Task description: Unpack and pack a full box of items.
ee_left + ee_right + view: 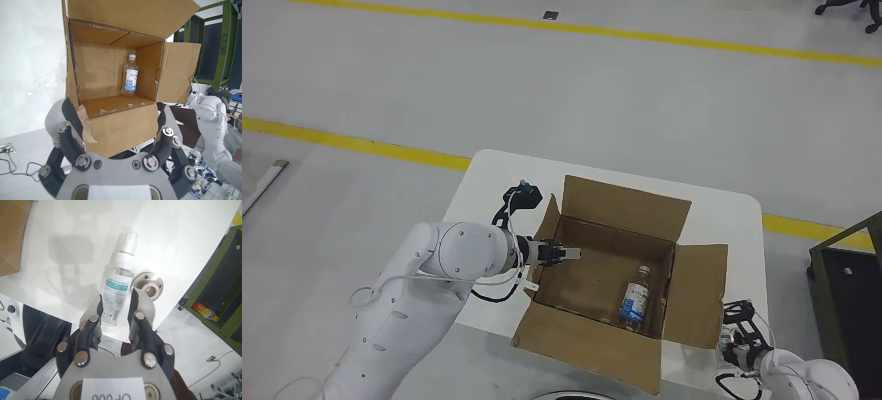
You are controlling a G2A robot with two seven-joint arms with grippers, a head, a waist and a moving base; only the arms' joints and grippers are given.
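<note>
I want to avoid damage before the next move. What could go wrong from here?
The left gripper straddles the torn wall of the box; pulling might rip it or drag the box.
The spray bottle at the right gripper is close beside a metal ring; it might bump it and tip.

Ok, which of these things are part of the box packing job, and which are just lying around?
Job: cardboard box, clear bottle inside it, spray bottle between the right gripper's open fingers, probably the metal ring beside it.
Lying about: green rack, orange bottle in it.
</note>
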